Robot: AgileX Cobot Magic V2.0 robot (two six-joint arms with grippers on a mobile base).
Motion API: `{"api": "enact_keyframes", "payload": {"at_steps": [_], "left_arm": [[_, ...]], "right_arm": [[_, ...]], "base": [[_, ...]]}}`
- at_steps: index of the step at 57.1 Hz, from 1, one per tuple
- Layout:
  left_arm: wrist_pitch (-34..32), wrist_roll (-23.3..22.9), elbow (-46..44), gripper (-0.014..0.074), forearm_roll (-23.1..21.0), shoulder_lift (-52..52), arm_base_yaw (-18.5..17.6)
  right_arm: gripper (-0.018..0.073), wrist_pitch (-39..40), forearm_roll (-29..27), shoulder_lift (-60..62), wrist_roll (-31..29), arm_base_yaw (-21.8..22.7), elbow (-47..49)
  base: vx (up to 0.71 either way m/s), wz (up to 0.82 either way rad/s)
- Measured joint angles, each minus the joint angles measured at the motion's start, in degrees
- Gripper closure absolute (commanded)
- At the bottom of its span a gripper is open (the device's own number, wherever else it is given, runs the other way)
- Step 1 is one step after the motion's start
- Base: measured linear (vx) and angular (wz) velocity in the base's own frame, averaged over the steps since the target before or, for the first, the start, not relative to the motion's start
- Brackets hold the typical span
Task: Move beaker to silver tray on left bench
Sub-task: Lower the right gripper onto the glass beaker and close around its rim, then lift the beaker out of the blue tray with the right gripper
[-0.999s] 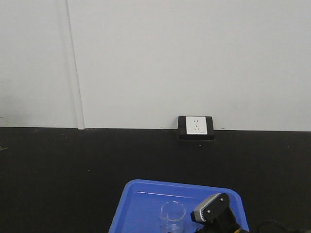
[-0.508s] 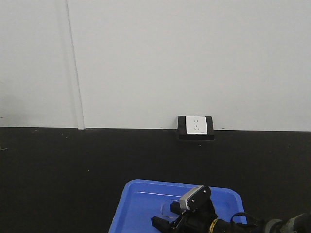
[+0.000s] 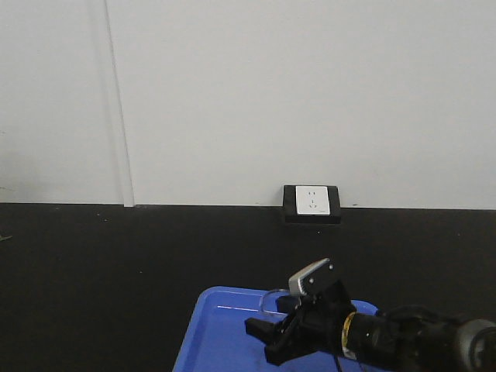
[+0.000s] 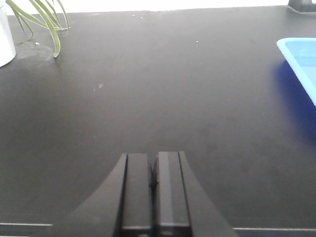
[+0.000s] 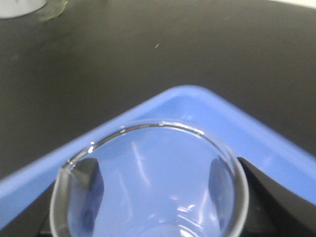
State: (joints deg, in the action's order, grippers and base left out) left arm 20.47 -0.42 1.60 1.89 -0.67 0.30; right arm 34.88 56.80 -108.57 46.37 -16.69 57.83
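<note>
My right gripper [image 3: 270, 341] is shut on the clear glass beaker [image 3: 273, 304] and holds it just above the blue tray. In the right wrist view the beaker [image 5: 148, 163] fills the lower frame with its rim up and pour lip at the left. A dark finger [image 5: 93, 185] presses on each side of the glass around the right gripper's centre [image 5: 153, 197]. My left gripper [image 4: 153, 170] is shut and empty, low over the black bench top [image 4: 148, 89]. The silver tray is out of view.
The blue plastic tray [image 3: 209, 333] lies at the front of the black bench top; its corner shows in the left wrist view [image 4: 301, 54] and under the beaker [image 5: 207, 106]. A white pot [image 4: 5, 34] with green leaves stands far left. A wall socket [image 3: 311, 203] sits behind.
The right gripper closed on the beaker and lifted it up and toward the tray's back. The arm now reaches further into view. The left gripper has no earlier frame.
</note>
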Motion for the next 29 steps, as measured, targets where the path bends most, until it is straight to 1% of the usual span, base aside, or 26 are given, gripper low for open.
{"api": "enact_keyframes", "payload": {"at_steps": [2, 3, 4, 5, 6, 9, 10, 11, 14, 17, 19, 22, 23, 25, 29], "left_arm": [[0.0, 0.0, 0.0, 0.0595, 0.0, 0.0, 0.0], [0.0, 0.0, 0.0, 0.0595, 0.0, 0.0, 0.0], [0.0, 0.0, 0.0, 0.0595, 0.0, 0.0, 0.0], [0.0, 0.0, 0.0, 0.0595, 0.0, 0.0, 0.0], [0.0, 0.0, 0.0, 0.0595, 0.0, 0.0, 0.0], [0.0, 0.0, 0.0, 0.0595, 0.0, 0.0, 0.0], [0.0, 0.0, 0.0, 0.0595, 0.0, 0.0, 0.0], [0.0, 0.0, 0.0, 0.0595, 0.0, 0.0, 0.0], [0.0, 0.0, 0.0, 0.0595, 0.0, 0.0, 0.0], [0.0, 0.0, 0.0, 0.0595, 0.0, 0.0, 0.0], [0.0, 0.0, 0.0, 0.0595, 0.0, 0.0, 0.0], [0.0, 0.0, 0.0, 0.0595, 0.0, 0.0, 0.0], [0.0, 0.0, 0.0, 0.0595, 0.0, 0.0, 0.0], [0.0, 0.0, 0.0, 0.0595, 0.0, 0.0, 0.0], [0.0, 0.0, 0.0, 0.0595, 0.0, 0.0, 0.0]], "right_arm": [[0.0567, -2.8, 3.0, 3.0, 4.1, 0.0, 0.0], [0.0567, -3.4, 4.4, 4.2, 4.9, 0.0, 0.0], [0.0567, -5.6, 6.5, 6.1, 8.4, 0.0, -0.2], [0.0567, -6.2, 8.0, 7.4, 9.3, 0.0, -0.3], [0.0567, -8.2, 10.2, 9.3, 13.0, 0.0, -0.5], [0.0567, -10.8, 15.7, 13.8, 18.5, 0.0, -1.3], [0.0567, -12.0, 18.1, 15.1, 21.3, 0.0, -1.8], [0.0567, -12.7, 18.9, 16.4, 23.1, 0.0, -2.0], [0.0567, -14.4, 26.2, 21.7, 30.0, 0.1, -4.2], [0.0567, -15.0, 31.0, 26.5, 35.7, 0.2, -6.3], [0.0567, -15.0, 35.5, 29.8, 39.6, 0.2, -8.0], [0.0567, -15.0, 39.7, 35.2, 45.3, 0.2, -10.4], [0.0567, -15.0, 40.1, 36.5, 46.0, 0.2, -11.2], [0.0567, -15.0, 41.9, 39.7, 49.4, 0.2, -13.4], [0.0567, -15.1, 43.2, 45.3, 52.3, 0.2, -16.4]], "base": [[0.00, 0.00], [0.00, 0.00], [0.00, 0.00], [0.00, 0.00], [0.00, 0.00], [0.00, 0.00], [0.00, 0.00], [0.00, 0.00], [0.00, 0.00], [0.00, 0.00], [0.00, 0.00], [0.00, 0.00], [0.00, 0.00], [0.00, 0.00], [0.00, 0.00]]}}
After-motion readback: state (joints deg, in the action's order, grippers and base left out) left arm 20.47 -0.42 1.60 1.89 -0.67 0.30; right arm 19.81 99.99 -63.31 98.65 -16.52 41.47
